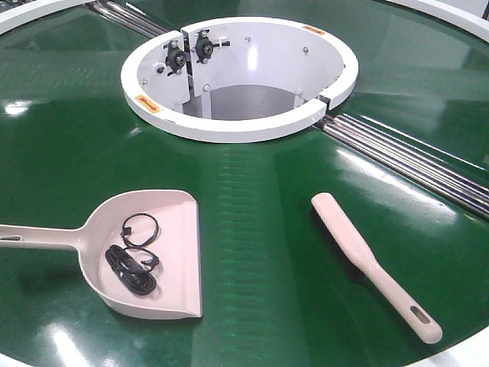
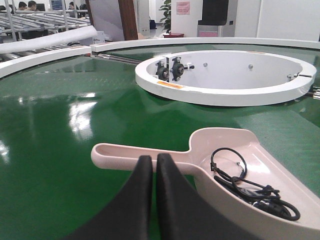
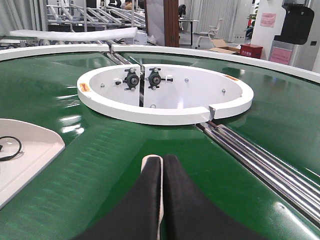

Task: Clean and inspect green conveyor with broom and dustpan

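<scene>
Cords (image 1: 137, 264), black and looped, lying inside dustpan (image 1: 179, 260) on left half of conveyor (image 1: 252, 199), with no other litter visible on the glossy belt. Broom (image 1: 367, 260) flat on right half, bristles down, slotted handle end toward the near edge, well apart from dustpan. Both clear of white ring (image 1: 229, 126) and of rollers (image 1: 412, 157) in the seam beyond broom. Judged step: sweeping seemingly done, pickup of the loaded pan or a check of the belt next, though hard to say which. Left tool (image 2: 154, 162) clenched, pads pressed together on nothing, hanging just short of dustpan handle (image 2: 125, 152), which runs crosswise right behind the fingertips; scoop off to its right. Right tool (image 3: 162, 162) likewise clenched and empty, with the pale head end of broom (image 3: 151, 161) peeking out just past its tips, but held back short of broom, on its near side. Next move likely calling for opening of the jaws, then a descent square across a handle. For dustpan, a level lift needed to keep cords from sliding out of the open mouth.
</scene>
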Robot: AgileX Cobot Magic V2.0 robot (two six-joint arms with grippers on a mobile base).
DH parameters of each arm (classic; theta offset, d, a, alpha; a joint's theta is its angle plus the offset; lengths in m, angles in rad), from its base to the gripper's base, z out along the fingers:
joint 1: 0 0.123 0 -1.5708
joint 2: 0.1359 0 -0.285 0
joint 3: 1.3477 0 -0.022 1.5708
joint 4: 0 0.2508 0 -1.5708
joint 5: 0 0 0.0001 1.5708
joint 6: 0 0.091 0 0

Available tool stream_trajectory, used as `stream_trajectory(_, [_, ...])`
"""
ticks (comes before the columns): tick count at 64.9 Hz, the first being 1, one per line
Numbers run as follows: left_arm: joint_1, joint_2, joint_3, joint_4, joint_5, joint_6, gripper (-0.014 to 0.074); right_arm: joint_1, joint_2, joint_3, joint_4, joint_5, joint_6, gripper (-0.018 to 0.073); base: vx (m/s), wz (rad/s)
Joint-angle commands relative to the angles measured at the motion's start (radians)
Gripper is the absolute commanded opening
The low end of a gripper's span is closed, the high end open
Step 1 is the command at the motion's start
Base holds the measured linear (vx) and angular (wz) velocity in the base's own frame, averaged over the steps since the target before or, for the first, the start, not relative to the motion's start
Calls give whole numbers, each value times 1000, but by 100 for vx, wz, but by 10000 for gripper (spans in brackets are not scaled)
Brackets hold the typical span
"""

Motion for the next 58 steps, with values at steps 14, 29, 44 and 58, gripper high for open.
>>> stream_trajectory(14, [-7, -17, 10, -26, -106, 20, -6, -6, 10, -26, -1, -73, -9, -8, 0, 0])
stream_trajectory(29, [-7, -15, 8, -29, -105, 20, -6, -6, 10, -26, -1, -73, -9, -8, 0, 0])
stream_trajectory(44, [-7, -15, 8, -29, -103, 20, -6, -6, 10, -26, -1, -73, -9, -8, 0, 0])
stream_trajectory(58, [-7, -15, 8, -29, -103, 20, -6, -6, 10, -26, -1, -73, -9, -8, 0, 0])
